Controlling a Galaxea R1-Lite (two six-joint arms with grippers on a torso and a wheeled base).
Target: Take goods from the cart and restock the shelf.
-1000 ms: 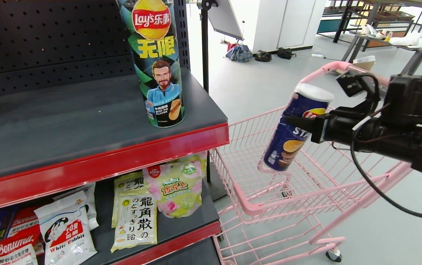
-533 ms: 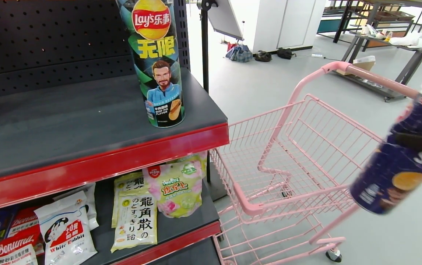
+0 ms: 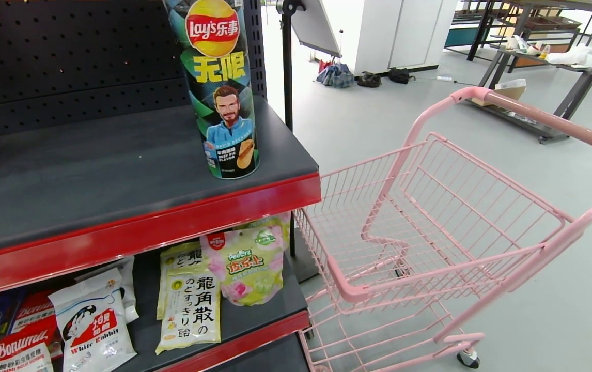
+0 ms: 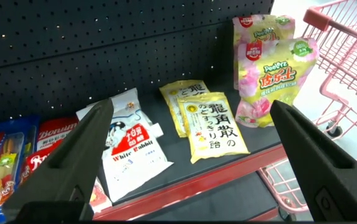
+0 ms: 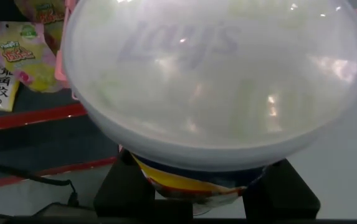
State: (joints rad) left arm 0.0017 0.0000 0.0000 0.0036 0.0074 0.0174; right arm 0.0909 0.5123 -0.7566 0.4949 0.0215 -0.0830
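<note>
Blue chip can [image 5: 215, 81]: sitting pinched in the right gripper [image 5: 200, 193], which is swinging right, away from over the pink cart [image 3: 430, 111], so placing on the upper shelf [image 3: 120, 155] is still pending; left gripper [image 4: 192, 106] is hanging spread near the snack bags [image 4: 212, 127].

Pink cart [image 3: 533, 121]; grey shelf [image 3: 94, 170], red edge; shelf can [image 3: 221, 93] green, black, yellow; blue can [image 5: 197, 180] with milky white lid [image 5: 215, 81].
</note>
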